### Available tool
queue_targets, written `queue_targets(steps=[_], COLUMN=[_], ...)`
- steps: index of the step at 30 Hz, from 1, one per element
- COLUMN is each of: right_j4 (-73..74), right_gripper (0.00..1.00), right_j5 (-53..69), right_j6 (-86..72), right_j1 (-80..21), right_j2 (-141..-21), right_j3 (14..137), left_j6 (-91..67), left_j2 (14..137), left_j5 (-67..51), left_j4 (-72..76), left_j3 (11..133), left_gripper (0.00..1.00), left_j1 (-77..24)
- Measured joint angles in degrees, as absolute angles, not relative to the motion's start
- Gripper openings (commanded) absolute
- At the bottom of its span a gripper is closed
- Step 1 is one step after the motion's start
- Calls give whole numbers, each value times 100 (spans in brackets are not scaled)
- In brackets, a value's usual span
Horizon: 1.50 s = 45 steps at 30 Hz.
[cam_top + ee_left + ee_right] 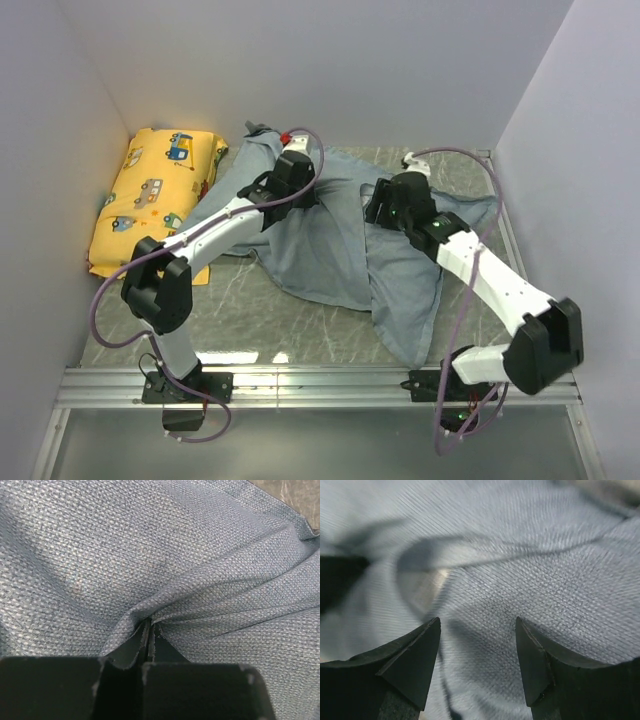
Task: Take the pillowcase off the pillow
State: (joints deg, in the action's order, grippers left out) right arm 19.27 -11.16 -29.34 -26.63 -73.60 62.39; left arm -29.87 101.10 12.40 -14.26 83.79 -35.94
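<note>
1. The pillowcase (pixel 330 250) lies rumpled across the middle of the surface (pixel 240 310), running from the back wall towards the near rail. No white pillow shows, so I cannot tell whether it is inside the cloth.
2. The left gripper (pixel 150 632) is clenched on a fold of the pillowcase, and creases fan out from the pinch.
3. The right gripper (pixel 477 645) is released. Its jaws stand apart just above the fabric with nothing between them.
4. The step in hand looks like taking a second hold with the right gripper. To do it well:
   - Lower onto a raised ridge so that only one layer is bitten.
   - Close fully before pulling.
   - Hold the left pinch firm as the anchor.
   - Draw the two holds apart slowly, because loose weave slips easily.
5. Pose:
   - The left arm stretches diagonally from its base to the back centre. Its wrist is raised well above the table, clear of the cushion (pixel 150 200).
   - The right arm is folded at its elbow on the right. Its forearm angles inward and its gripper tips down onto the cloth right of centre, near the left one but apart from it.
</note>
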Motion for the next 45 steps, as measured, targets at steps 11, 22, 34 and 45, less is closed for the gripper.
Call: queue_targets(steps=[11, 22, 34, 45], right_j4=[2541, 2958, 3035, 3352], right_gripper=[0, 0, 45, 71], right_j5=[-1704, -1498, -1210, -1715], right_j6=[-2692, -2727, -2969, -2952], right_j1=[-2676, -1402, -1739, -2821], right_j2=[-7596, -6080, -6178, -6189], right_j3=[6418, 5535, 5039, 6250], left_j6=[-3234, -3579, -3647, -3444], left_j2=[10116, 10116, 10324, 10324], left_j5=[585, 228, 156, 499], left_j4=[-1225, -1046, -753, -867], left_j3=[8337, 8270, 8256, 8368], left_gripper=[1, 0, 0, 0], left_j1=[-3068, -1984, -2231, -2624])
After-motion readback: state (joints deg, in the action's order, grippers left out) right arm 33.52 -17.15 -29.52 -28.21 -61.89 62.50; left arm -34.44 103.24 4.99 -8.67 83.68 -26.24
